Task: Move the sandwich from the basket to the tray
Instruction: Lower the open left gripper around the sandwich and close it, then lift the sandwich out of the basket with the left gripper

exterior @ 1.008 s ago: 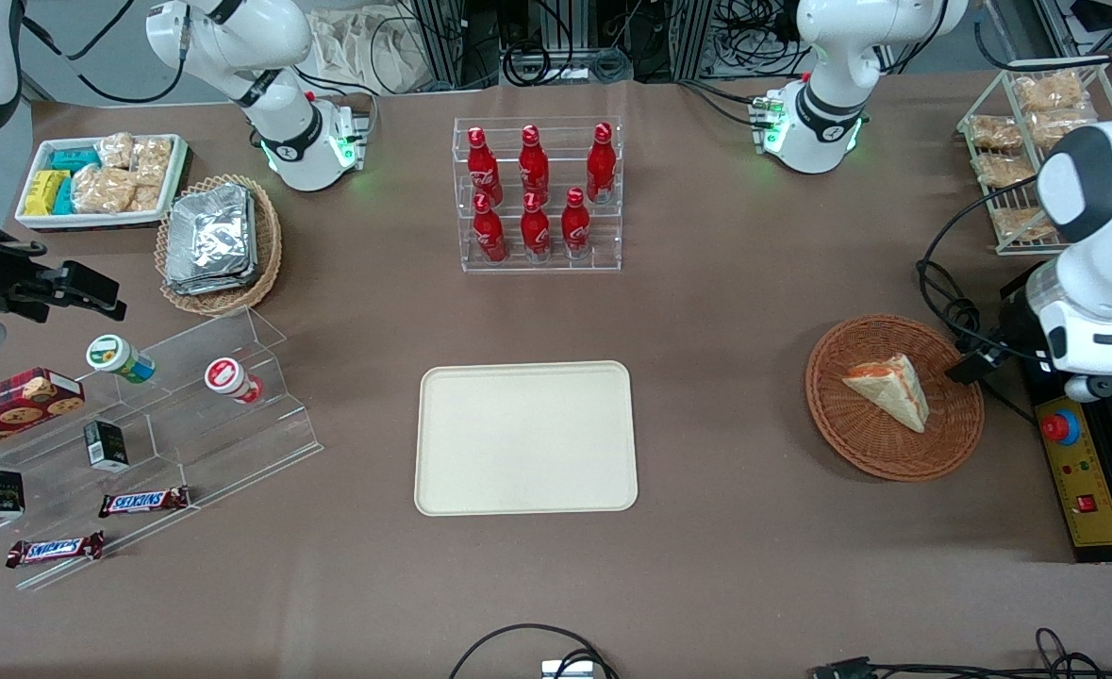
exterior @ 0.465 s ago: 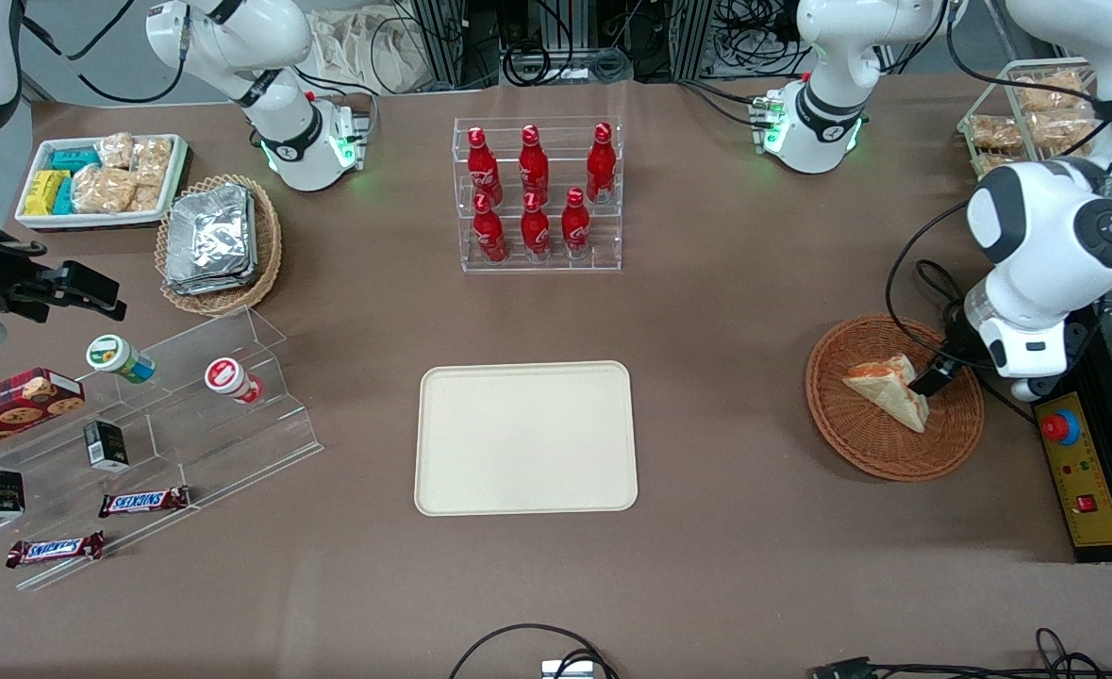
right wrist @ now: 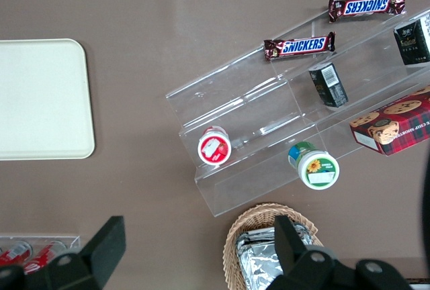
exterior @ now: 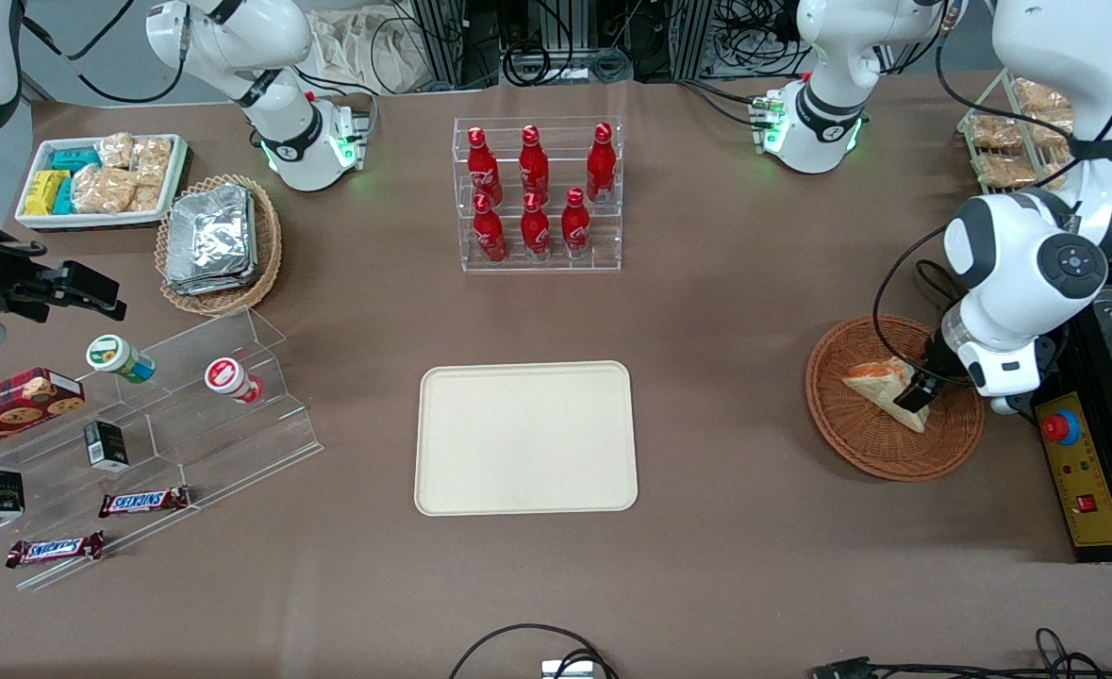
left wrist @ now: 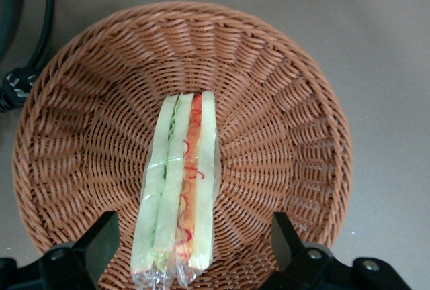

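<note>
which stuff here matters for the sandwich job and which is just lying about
Job: sandwich in the basket; open pincer straddling it; tray.

Lying about: cola bottles, Snickers bars, foil packs, cookie box.

you're looking at a robotics lab dressed up as a snack shop. the brown-covered table (exterior: 706,311) carries store-style displays: a clear rack of red cola bottles (exterior: 537,193), a stepped acrylic shelf (exterior: 155,429) with candy bars and small boxes, and a white tray of snack packs (exterior: 103,179). bundled cables and metal framing (exterior: 556,42) run along the far edge, and a yellow control box with a red emergency stop button (exterior: 1060,427) sits at the working arm's end.
</note>
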Robot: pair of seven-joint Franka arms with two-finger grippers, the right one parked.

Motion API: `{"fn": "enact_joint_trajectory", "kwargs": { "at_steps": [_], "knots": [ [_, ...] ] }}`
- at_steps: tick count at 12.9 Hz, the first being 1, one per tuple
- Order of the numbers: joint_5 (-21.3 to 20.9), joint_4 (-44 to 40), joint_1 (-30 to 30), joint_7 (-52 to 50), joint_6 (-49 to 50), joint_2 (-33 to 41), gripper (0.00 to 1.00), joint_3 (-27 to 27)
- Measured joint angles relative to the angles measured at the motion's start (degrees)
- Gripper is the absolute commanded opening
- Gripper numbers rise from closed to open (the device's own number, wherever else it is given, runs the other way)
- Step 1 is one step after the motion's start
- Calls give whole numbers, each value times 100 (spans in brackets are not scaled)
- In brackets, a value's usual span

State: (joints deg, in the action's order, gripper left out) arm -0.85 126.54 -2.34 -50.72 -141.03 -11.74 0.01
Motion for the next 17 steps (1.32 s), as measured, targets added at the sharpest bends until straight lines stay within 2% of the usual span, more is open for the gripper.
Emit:
{"fn": "enact_joint_trajectory", "kwargs": {
  "at_steps": [8, 9, 12, 14, 15, 17],
  "knots": [
    [0, 268, 2, -310, -404, -260, 99, -1],
    [0, 281, 10, -317, -472, -324, 88, -4],
    [0, 283, 86, -339, -552, -414, 40, -12],
    [0, 283, 95, -342, -553, -414, 20, -11],
    [-1, 283, 95, -342, -553, -413, 15, -10],
    [-5, 282, 95, -335, -554, -405, 14, -10]
  ]
}}
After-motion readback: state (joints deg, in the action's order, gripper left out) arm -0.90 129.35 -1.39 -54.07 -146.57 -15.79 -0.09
